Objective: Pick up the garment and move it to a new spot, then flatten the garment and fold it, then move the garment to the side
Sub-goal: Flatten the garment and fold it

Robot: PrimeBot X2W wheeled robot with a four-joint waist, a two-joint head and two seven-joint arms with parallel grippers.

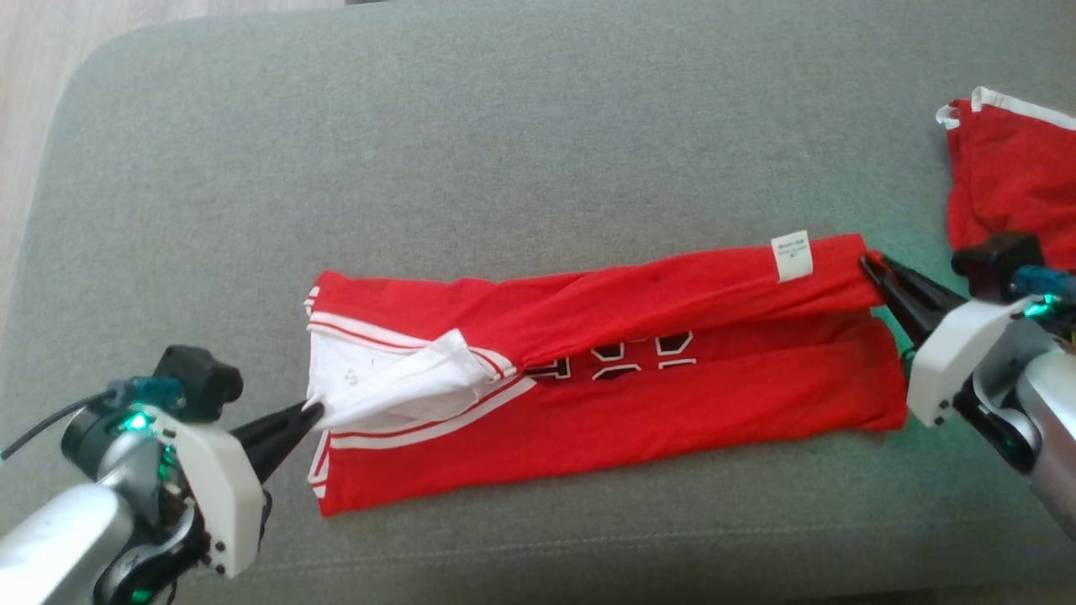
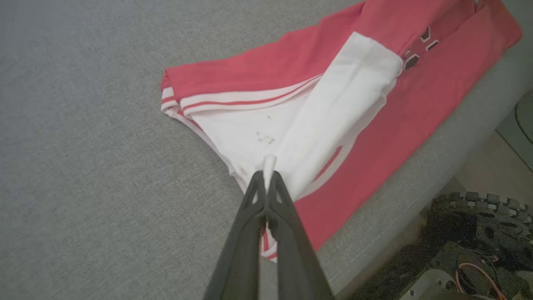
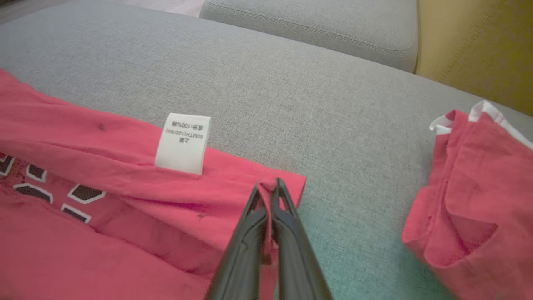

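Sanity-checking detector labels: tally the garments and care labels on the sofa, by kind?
Red garments: 2 (jersey, second garment)
White care label: 1
Total: 3

— Anything readable?
— Yes, on the white label (image 3: 183, 143) sewn to the red garment (image 3: 83, 250): three small printed lines, upside down in the right wrist view.
— Saying what?
— "60MTH(120/60)" in the middle line; "100%" in another, among Chinese characters too small to make out.
— And the print (image 1: 626, 357) on the garment?
— Black block characters edged in white, half hidden under a fold; not legible.
— From the head view?
— Only a grey blur on that label.
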